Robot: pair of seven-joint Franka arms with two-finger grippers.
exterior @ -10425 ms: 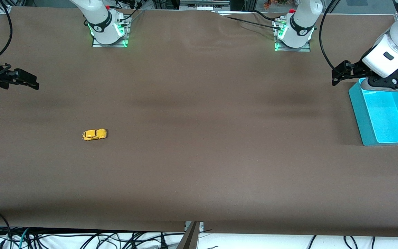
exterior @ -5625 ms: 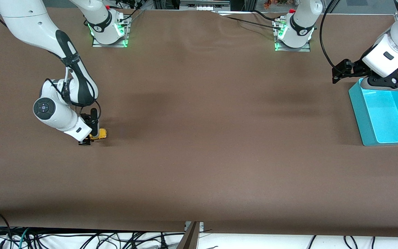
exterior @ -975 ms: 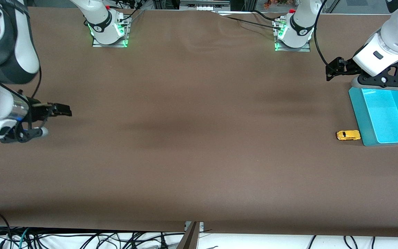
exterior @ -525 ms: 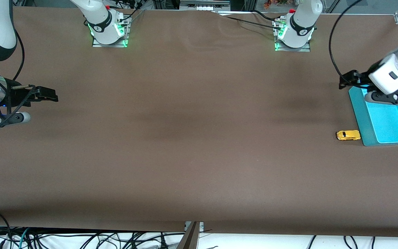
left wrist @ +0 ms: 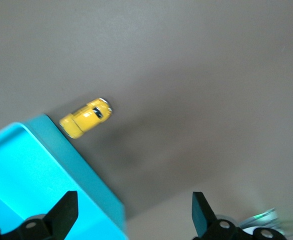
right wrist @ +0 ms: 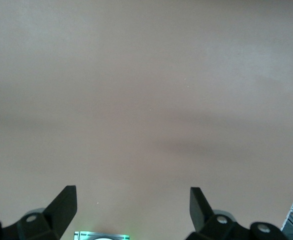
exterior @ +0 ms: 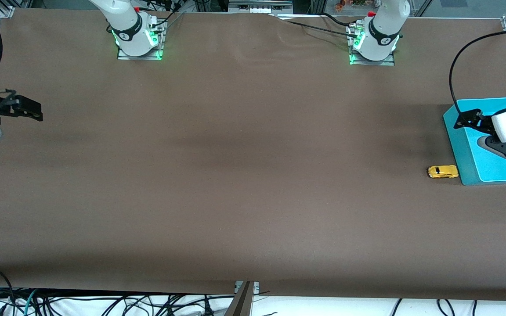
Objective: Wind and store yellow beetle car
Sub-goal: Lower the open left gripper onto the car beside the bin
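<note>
The yellow beetle car (exterior: 442, 171) stands on the brown table, touching or nearly touching the outer wall of the teal bin (exterior: 459, 149) at the corner nearest the front camera. It also shows in the left wrist view (left wrist: 85, 117), beside the bin's wall (left wrist: 81, 170). My left gripper (exterior: 460, 122) is open and empty over the bin's edge (left wrist: 134, 212), apart from the car. My right gripper (exterior: 33, 112) is open and empty over the table's right-arm end (right wrist: 131, 205), a long way from the car.
The two arm bases (exterior: 139, 41) (exterior: 372, 46) stand with green lights at the table's edge farthest from the front camera. The right wrist view shows only bare table and a green-lit base (right wrist: 101, 235). Cables hang below the table's near edge.
The car, earlier near the right arm's end and gripped there by the right gripper, now rests by the bin, still for the last second. The left gripper moved over the bin; the right arm drew back.
</note>
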